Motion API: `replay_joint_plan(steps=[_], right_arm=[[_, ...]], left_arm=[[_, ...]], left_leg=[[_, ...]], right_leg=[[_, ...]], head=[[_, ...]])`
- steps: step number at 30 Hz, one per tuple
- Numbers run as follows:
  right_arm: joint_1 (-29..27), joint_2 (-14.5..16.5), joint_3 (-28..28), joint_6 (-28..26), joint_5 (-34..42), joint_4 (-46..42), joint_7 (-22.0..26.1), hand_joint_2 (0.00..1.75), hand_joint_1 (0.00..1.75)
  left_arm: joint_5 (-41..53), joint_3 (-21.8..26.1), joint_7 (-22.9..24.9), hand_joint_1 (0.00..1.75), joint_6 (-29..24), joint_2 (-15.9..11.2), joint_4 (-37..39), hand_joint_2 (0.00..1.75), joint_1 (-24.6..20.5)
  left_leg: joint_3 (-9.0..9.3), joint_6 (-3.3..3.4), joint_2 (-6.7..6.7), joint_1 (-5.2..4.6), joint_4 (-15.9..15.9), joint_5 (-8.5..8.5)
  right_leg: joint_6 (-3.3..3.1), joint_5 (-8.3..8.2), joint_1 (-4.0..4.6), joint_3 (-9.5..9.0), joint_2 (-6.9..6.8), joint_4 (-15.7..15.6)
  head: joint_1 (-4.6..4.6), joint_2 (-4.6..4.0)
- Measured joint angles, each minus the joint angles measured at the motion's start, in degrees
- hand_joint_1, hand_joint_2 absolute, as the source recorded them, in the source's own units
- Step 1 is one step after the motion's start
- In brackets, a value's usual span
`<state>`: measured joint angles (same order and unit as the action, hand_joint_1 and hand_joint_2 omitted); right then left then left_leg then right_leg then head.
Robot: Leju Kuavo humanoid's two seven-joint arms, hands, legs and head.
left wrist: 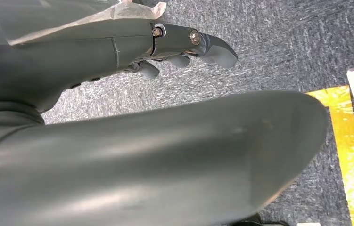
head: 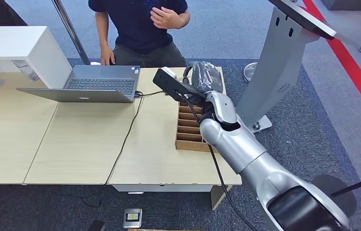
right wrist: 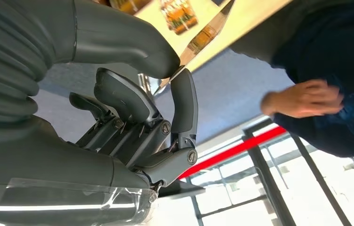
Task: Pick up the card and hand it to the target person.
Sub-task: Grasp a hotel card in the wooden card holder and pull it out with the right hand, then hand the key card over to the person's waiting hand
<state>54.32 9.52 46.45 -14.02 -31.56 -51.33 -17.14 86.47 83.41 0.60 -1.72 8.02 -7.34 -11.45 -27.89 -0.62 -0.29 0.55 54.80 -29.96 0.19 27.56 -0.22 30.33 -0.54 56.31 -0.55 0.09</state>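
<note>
In the right wrist view my right hand (right wrist: pixel 132 113) pinches the card (right wrist: pixel 198 23), a pale yellow card with printed pictures, between thumb and a finger. In the head view my right hand (head: pixel 206 77), wrapped in dark plastic, reaches over the far edge of the table (head: pixel 72 144) toward the person (head: pixel 140 29) in a dark shirt. The person's hand (head: pixel 166 18) is raised at the chest, apart from the card; the same hand (right wrist: pixel 307 96) appears beyond the card. My left hand (left wrist: pixel 184 47) hangs over grey carpet and holds nothing, its fingers loosely apart.
A wooden slotted box (head: pixel 188 130) lies on the table under my right forearm. An open laptop (head: pixel 101 84) with a black cable (head: pixel 128 130) sits at the back, a white box (head: pixel 19 48) to its left. A grey kiosk stand (head: pixel 279 67) rises right of the table.
</note>
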Motion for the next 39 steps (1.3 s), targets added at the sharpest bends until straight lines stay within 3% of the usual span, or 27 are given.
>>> replay_joint_plan(steps=[8, 19, 27, 31, 39], right_arm=[[5.18, 2.25, 0.01, -5.66, 1.92, 8.61, 6.81, 1.75, 1.75], [8.49, 4.82, 0.21, -13.75, -2.14, 19.18, 8.40, 1.75, 1.75], [8.97, 5.38, 0.37, -14.61, -2.93, 23.02, 8.83, 1.75, 1.75], [9.48, 5.85, 0.45, -14.79, -3.23, 24.42, 8.97, 1.75, 0.00], [9.89, 6.49, 0.61, -14.75, -2.73, 25.93, 9.92, 1.75, 0.00]], left_arm=[[0.00, -1.26, 0.91, 0.00, 0.53, 0.07, 0.00, 0.00, -0.78], [0.00, -2.84, 1.16, 0.00, 0.82, 0.28, 0.00, 0.00, -0.74], [0.00, -2.97, 1.23, 0.00, 0.80, 0.40, 0.00, 0.00, -0.58], [0.00, -3.03, 0.85, 0.00, 0.85, 0.43, 0.00, 0.00, -0.54], [-0.08, -3.72, -0.29, 0.00, 1.05, 0.46, 0.00, 0.00, -0.52]], left_leg=[[-0.02, 0.00, 0.00, 0.01, -0.01, 0.00], [-0.03, 0.00, -0.01, 0.00, 0.00, 0.00], [-0.03, 0.00, -0.01, 0.00, 0.00, 0.00], [-0.03, 0.00, -0.01, 0.01, 0.00, 0.00], [-0.02, 0.00, -0.01, 0.00, 0.00, 0.00]], right_leg=[[0.00, 0.00, 0.01, 0.00, 0.00, 0.01], [0.00, 0.00, 0.00, 0.01, 0.00, 0.00], [0.00, 0.00, 0.00, 0.01, 0.00, 0.00], [0.00, 0.00, 0.00, 0.01, 0.00, 0.00], [0.00, 0.00, 0.00, 0.01, 0.00, 0.00]], head=[[0.00, -0.01], [0.00, 0.00], [-0.01, -0.01], [0.00, 0.00], [0.01, 0.00]])
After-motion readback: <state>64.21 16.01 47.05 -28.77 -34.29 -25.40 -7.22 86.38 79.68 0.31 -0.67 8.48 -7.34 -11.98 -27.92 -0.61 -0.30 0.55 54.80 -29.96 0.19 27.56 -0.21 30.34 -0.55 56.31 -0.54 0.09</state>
